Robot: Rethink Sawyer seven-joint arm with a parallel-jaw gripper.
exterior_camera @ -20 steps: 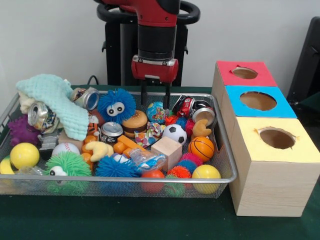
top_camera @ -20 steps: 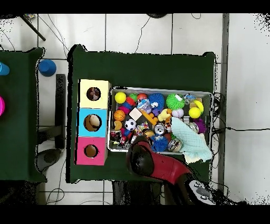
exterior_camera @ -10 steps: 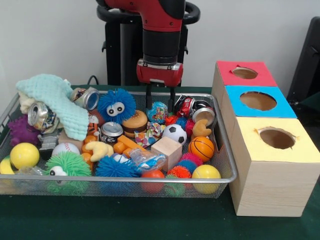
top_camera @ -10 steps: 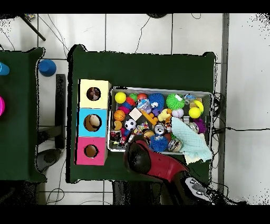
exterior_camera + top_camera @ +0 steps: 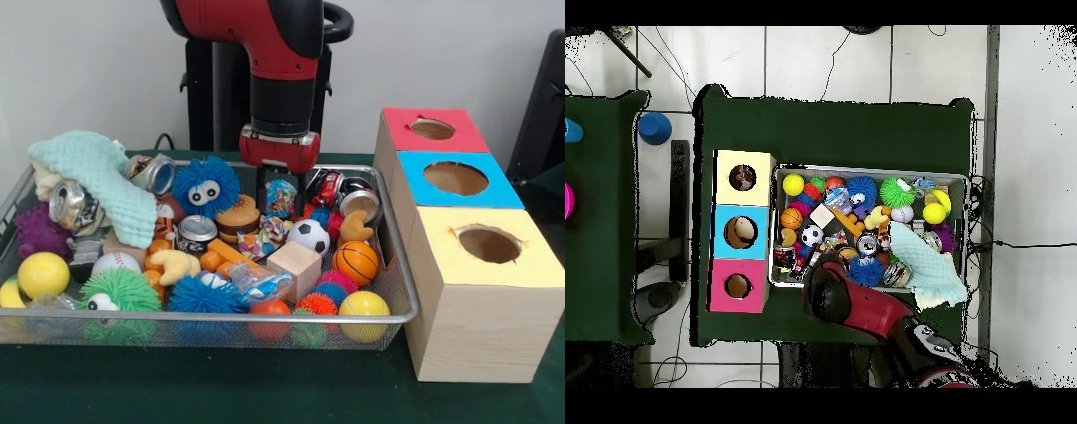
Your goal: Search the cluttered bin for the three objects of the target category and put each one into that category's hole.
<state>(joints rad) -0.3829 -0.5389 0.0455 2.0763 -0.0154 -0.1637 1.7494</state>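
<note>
My gripper [image 5: 282,196] hangs low over the back middle of the wire bin [image 5: 221,315]. It is open, with one finger on each side of a small multicoloured speckled ball [image 5: 281,196]. I cannot tell whether the fingers touch the ball. Just in front lie a soccer ball [image 5: 309,235], a small basketball [image 5: 357,261] and a burger toy [image 5: 238,215]. Right of the bin stand a red box [image 5: 433,130], a blue box [image 5: 455,178] and a yellow box [image 5: 488,245], each with a hole on top. In the overhead view the arm [image 5: 830,292] hides the gripper.
The bin is crowded: a mint cloth [image 5: 97,177], crushed cans [image 5: 66,201], a blue fuzzy ball with eyes [image 5: 205,186], a wooden cube [image 5: 295,268], yellow balls [image 5: 42,274] and spiky balls. In the overhead view the three boxes [image 5: 741,232] stand left of the bin [image 5: 865,168].
The gripper has shifted a little to the right and come down, so its fingers now straddle the speckled ball. The finger spacing looks unchanged. Nothing in the bin has moved.
</note>
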